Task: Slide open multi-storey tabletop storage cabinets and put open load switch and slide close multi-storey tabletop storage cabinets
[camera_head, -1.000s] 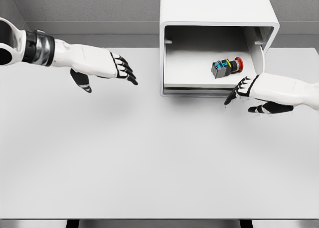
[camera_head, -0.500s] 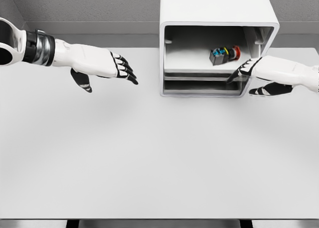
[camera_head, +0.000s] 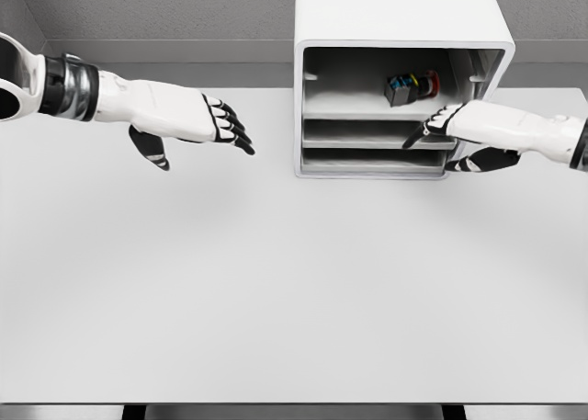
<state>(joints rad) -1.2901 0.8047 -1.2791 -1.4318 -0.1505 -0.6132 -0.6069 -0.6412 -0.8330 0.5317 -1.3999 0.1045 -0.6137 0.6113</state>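
The white multi-storey cabinet (camera_head: 401, 16) stands at the table's far edge, right of centre. Its top tray (camera_head: 367, 109) is pushed well back inside the shell, and two lower drawer fronts show beneath it. The load switch (camera_head: 410, 85), dark with blue, yellow and a red knob, lies on that tray near the front. My right hand (camera_head: 432, 128) rests open with its fingertips against the front edge of the top tray. Left of the cabinet, above the table, my left hand (camera_head: 220, 126) hovers open, holding nothing.
The white table (camera_head: 276, 282) stretches from the cabinet to the near edge. A grey wall runs behind it.
The right hand has moved back toward the cabinet and the tray with the switch has slid deeper inside. The left arm has stayed put.
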